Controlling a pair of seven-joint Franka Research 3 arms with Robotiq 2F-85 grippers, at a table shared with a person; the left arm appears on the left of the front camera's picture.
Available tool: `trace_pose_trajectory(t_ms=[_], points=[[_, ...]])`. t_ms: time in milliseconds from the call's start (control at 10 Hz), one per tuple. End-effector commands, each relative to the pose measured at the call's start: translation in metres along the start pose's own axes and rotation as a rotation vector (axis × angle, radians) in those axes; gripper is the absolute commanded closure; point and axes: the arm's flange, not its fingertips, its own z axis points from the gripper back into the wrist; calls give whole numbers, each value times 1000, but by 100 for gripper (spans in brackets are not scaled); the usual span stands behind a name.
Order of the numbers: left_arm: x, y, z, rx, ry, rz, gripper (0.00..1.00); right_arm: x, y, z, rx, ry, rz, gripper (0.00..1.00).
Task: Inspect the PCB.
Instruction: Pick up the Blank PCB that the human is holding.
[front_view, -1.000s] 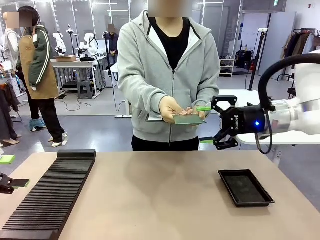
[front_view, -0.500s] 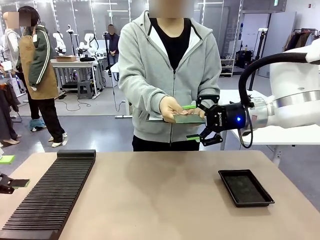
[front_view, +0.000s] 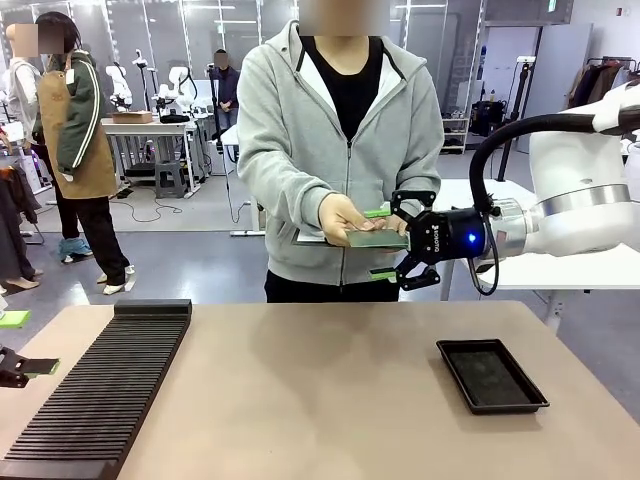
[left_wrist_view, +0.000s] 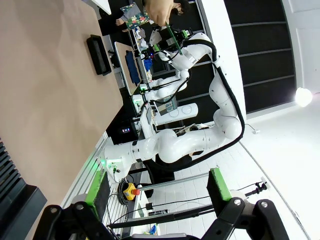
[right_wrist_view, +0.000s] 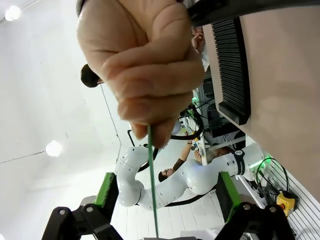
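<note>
The right jaws stand spread, straddling the PCB (front_view: 375, 239) held out by the person's hand (front_view: 343, 217). Best to close squarely on its free edge, clear of that hand.

I count one PCB (front_view: 375, 238) up at twelve o'clock. On the table (front_view: 320, 400) there is one black tray (front_view: 491, 374) at four o'clock and one black slotted rack (front_view: 100, 390) at eight o'clock. There are two grippers, the right gripper (front_view: 381, 243) and the left gripper (left_wrist_view: 157, 192), one person (front_view: 340, 130) at the far side, and two other people (front_view: 80, 130) farther back near ten o'clock.
</note>
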Motion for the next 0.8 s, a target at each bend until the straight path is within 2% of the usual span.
trace_pose_trajectory(t_ms=[0, 100, 700], points=[[1, -1, 0, 4, -2, -3, 0, -2, 6, 3, -13, 39, -13, 5], [1, -1, 0, 4, -2, -3, 0, -2, 5, 3, -15, 44, -10, 6], [1, -1, 0, 4, -2, -3, 0, -1, 0, 5, 20, 40, -8, 63]])
